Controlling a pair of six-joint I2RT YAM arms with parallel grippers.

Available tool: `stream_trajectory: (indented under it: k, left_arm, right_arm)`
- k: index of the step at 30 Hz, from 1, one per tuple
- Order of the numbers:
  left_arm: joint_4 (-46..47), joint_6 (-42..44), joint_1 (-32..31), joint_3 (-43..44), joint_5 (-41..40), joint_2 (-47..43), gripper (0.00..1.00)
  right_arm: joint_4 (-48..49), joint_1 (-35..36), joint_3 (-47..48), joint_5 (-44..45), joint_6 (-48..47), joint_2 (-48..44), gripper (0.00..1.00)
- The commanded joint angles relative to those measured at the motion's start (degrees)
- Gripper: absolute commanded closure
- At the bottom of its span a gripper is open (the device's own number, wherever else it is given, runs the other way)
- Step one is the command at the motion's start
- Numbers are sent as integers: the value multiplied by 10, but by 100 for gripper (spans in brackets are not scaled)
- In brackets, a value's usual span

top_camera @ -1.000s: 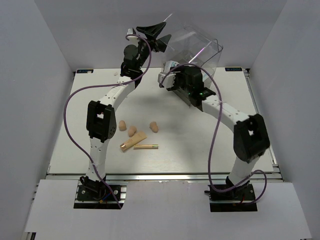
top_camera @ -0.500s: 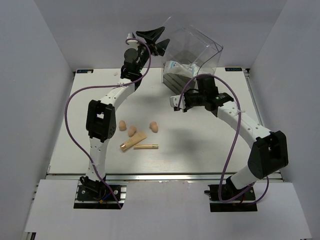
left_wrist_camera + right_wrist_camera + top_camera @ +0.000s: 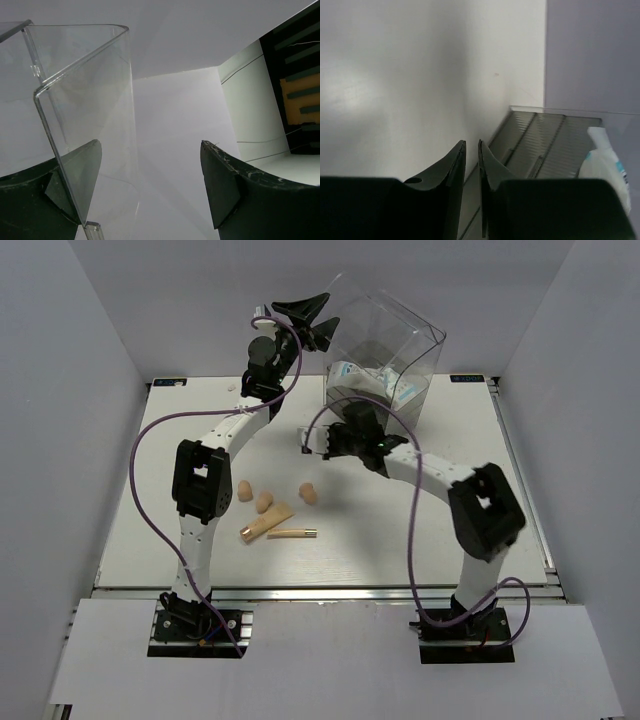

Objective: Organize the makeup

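High at rear, left jaws wide apart astride clear box (image 3: 388,338) edge; right jaws nearly together, empty.

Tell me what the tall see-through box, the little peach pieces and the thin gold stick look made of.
Box: clear rigid plastic, likely acrylic; glossy, see-through walls with bright bent edges. Peach pieces: probably soft foam sponge; matte, rounded, no shine. Gold stick: metallic-looking finish, metal or coated plastic; too small to tell.
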Motion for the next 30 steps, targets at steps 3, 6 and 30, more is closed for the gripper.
stream_trajectory:
  k: [3, 6, 30]
  left_arm:
    - [27, -1, 6, 13, -5, -39, 10]
    - [26, -1, 5, 13, -5, -39, 10]
    - [32, -8, 6, 21, -5, -26, 10]
  right_arm:
    - [120, 10, 148, 193, 22, 136, 79]
    - [162, 9, 189, 257, 9, 193, 78]
    - [230, -50, 299, 407, 2, 271, 82]
